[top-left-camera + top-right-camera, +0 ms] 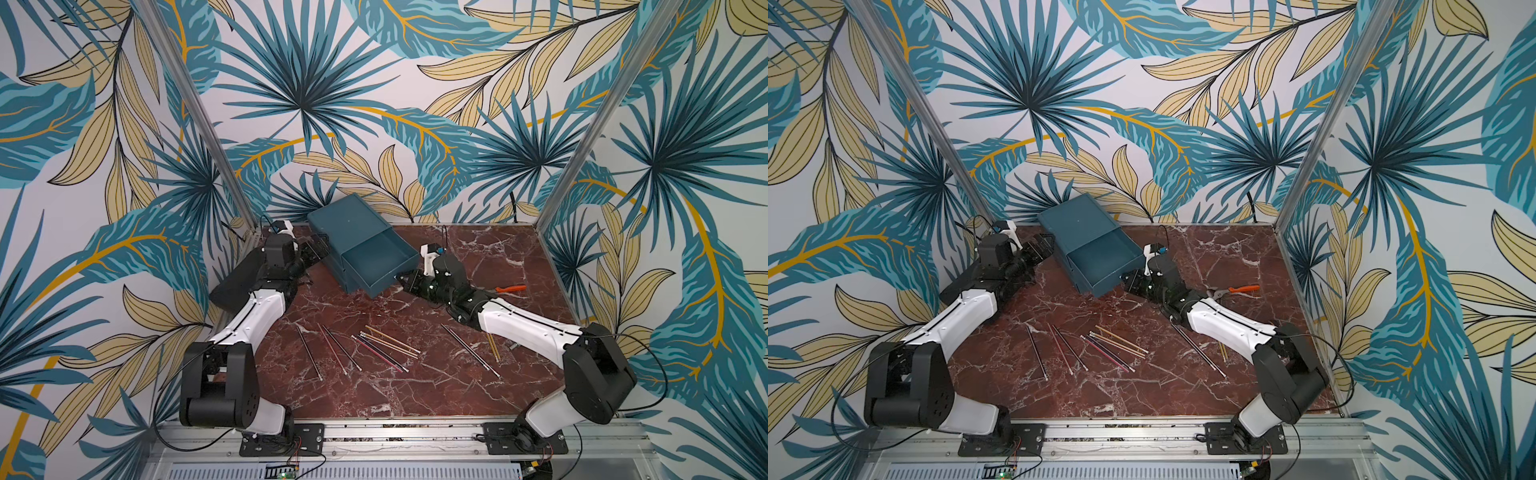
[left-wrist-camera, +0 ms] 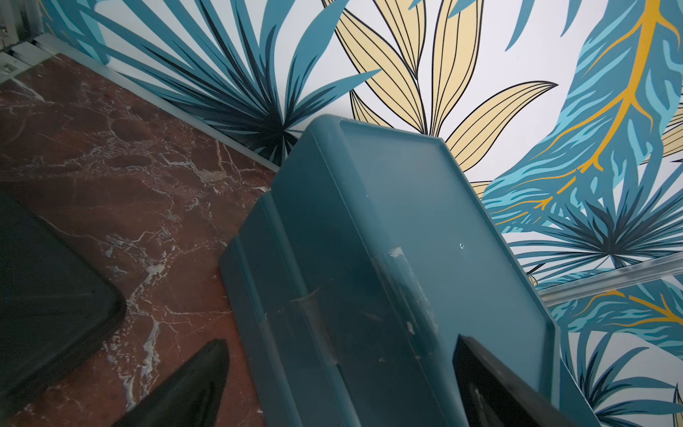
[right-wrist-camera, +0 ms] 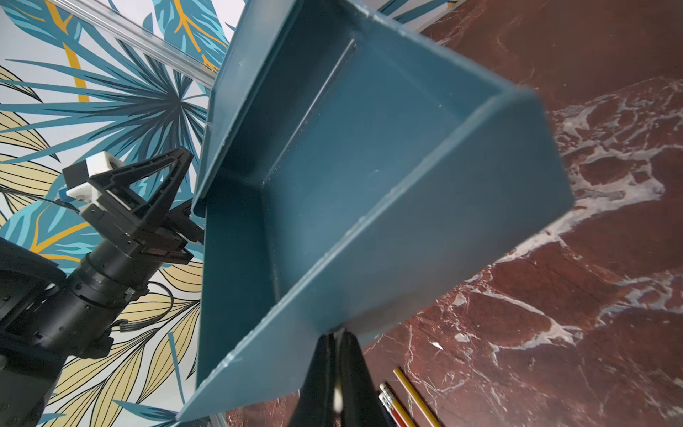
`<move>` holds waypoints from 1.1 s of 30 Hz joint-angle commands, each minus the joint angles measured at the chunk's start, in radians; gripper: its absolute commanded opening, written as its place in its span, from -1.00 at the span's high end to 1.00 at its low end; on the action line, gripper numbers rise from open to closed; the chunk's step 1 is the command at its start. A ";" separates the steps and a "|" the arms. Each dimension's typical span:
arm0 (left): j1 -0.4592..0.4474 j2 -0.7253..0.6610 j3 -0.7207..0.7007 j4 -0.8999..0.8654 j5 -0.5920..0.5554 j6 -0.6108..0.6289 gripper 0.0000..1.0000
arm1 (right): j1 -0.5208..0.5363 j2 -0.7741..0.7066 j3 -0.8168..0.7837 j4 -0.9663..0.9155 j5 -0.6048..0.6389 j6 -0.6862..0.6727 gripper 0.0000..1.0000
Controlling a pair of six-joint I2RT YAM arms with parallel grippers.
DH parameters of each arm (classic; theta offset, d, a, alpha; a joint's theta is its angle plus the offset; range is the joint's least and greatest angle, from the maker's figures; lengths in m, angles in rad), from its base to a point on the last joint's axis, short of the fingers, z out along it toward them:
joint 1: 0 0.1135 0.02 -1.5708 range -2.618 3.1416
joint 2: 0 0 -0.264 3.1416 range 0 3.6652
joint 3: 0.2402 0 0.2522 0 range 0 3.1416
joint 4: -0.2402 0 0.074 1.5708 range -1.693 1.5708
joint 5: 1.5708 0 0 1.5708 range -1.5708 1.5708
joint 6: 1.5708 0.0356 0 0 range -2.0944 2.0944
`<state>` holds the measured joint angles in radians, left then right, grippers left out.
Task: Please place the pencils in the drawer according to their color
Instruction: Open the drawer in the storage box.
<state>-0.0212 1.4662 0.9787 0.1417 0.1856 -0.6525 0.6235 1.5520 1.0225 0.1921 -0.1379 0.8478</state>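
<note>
Pencils, flat on table, axes far-left to near-right.

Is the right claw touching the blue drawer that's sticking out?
Touching. The right wrist view shows the right claw pinched shut right on the front lip of the pulled-out drawer, with no gap between them.

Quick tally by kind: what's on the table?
pencils: about 12, bunched ones overlap
teal drawer chest: 1
orange-handled pliers: 1
flat black case: 1
Total: about 15
</note>
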 commanded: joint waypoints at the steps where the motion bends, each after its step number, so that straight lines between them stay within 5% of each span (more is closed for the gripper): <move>1: -0.003 -0.023 0.018 -0.002 -0.018 0.018 -1.00 | 0.006 -0.031 -0.024 -0.029 0.023 -0.032 1.00; 7: -0.002 -0.035 0.012 -0.004 -0.032 0.019 -1.00 | 0.007 -0.005 -0.010 -0.041 0.017 -0.033 1.00; 19: -0.002 -0.048 0.003 -0.012 -0.028 0.013 -1.00 | 0.007 0.015 0.017 -0.097 0.025 -0.059 0.31; 25: -0.002 -0.071 -0.004 -0.010 -0.029 0.011 -1.00 | 0.007 -0.016 0.031 -0.161 0.043 -0.093 0.20; 33: 0.002 -0.143 -0.039 -0.009 -0.061 0.006 -1.00 | 0.006 -0.186 0.026 -0.451 0.231 -0.187 0.09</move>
<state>-0.0208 1.3643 0.9604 0.1307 0.1459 -0.6521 0.6285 1.4399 1.0401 -0.0948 -0.0227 0.7216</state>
